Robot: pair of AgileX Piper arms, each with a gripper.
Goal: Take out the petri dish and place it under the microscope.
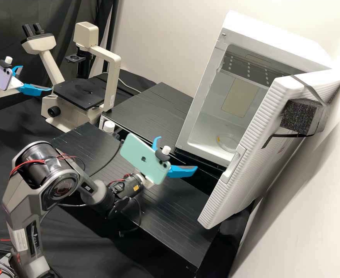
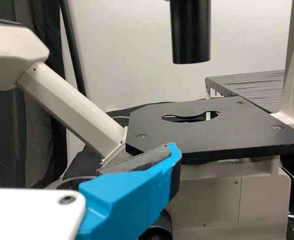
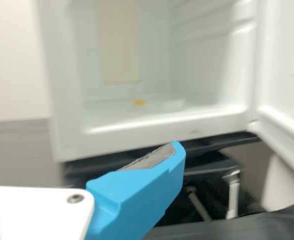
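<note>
Plain off-white back wall (image 1: pixel 154 38), more pale wall (image 1: pixel 313 220) down the high view's right side, dark grey curtain (image 1: pixel 65 15) hanging in folds at upper left — dark upright pole (image 1: pixel 113 23) beside it. Two black tabletops, far (image 1: pixel 154 112) and near (image 1: pixel 193 220), both finely grooved; loose black cloth (image 1: pixel 7 146) at left, wrinkled — light brightest toward upper right.

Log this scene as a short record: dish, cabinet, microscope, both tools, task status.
dish: petri dish, on the cabinet's floor, inside
cabinet: white cabinet, door swung open
microscope: pale microscope with black stage
left tool: left tool open, beside the stage
right tool: right tool open, outside the cabinet, before its opening
task status: dish not yet taken out
</note>
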